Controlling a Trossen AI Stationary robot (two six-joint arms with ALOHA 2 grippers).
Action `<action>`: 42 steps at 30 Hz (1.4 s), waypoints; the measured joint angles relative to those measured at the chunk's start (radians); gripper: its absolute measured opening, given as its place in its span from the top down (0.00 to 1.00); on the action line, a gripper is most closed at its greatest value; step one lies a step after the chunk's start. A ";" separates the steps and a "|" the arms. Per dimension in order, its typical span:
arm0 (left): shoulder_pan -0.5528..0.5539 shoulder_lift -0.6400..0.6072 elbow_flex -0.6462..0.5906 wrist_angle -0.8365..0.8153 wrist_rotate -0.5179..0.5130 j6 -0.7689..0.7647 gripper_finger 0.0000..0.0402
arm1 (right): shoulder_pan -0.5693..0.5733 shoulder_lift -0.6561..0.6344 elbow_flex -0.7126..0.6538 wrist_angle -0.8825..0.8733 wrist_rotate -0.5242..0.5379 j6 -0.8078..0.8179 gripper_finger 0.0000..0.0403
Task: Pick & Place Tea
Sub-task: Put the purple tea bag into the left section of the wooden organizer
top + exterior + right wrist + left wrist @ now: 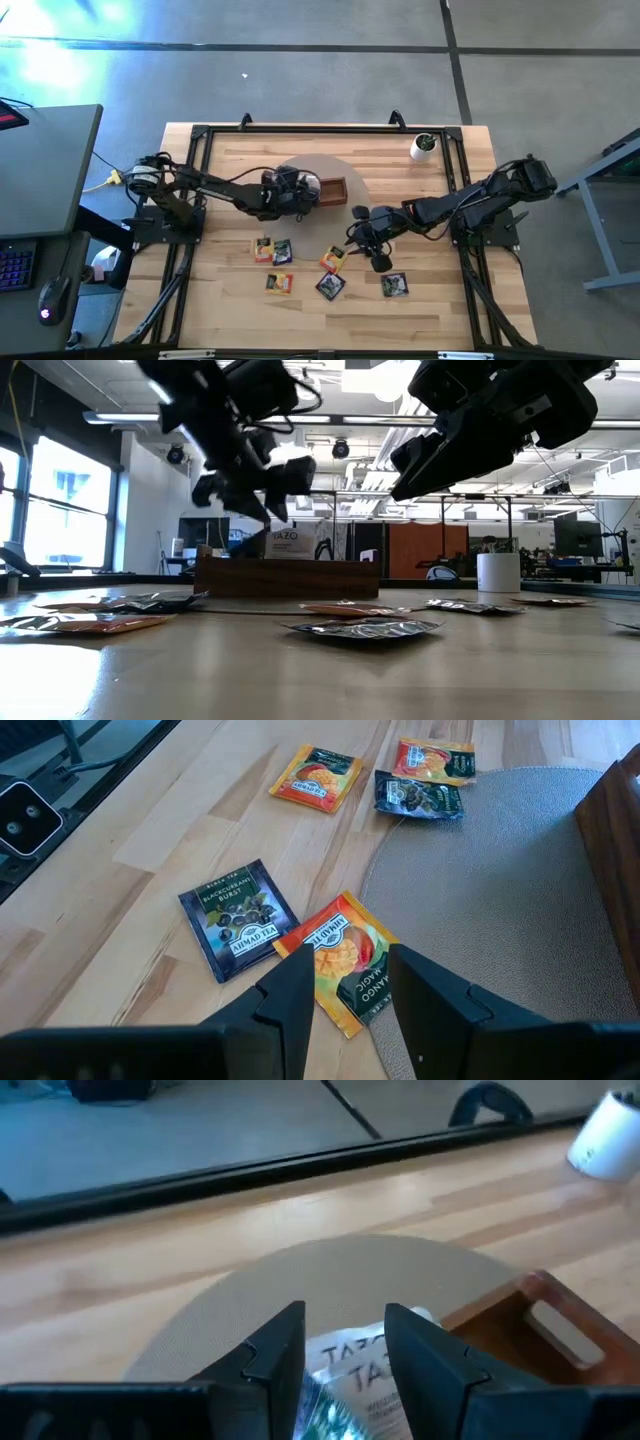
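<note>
We see the right gripper (345, 995) open above an orange sachet (345, 958) on the table; the left gripper (345, 1355) parted over the tray (322, 190); sachets seem light, thin, crinkly; we judge an edge pinch best.

Flat tea sachets (331, 285) scattered on tabletop

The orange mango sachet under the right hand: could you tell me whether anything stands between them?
Nothing visible does. The right hand hangs open directly over the orange mango sachet, which lies flat on the table. The black sachet touches its edge at one corner but does not cover it.
</note>
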 joint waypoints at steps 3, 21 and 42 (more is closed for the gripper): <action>0.001 0.000 0.104 -0.186 0.067 0.029 0.66 | 0.000 0.000 0.000 0.000 0.000 0.000 0.69; -0.040 0.015 0.304 -0.652 0.343 -0.072 0.66 | 0.000 0.000 0.000 -0.013 0.000 0.007 0.69; -0.059 0.098 0.296 -0.734 0.306 -0.108 0.66 | 0.000 0.000 0.000 -0.022 0.000 0.009 0.69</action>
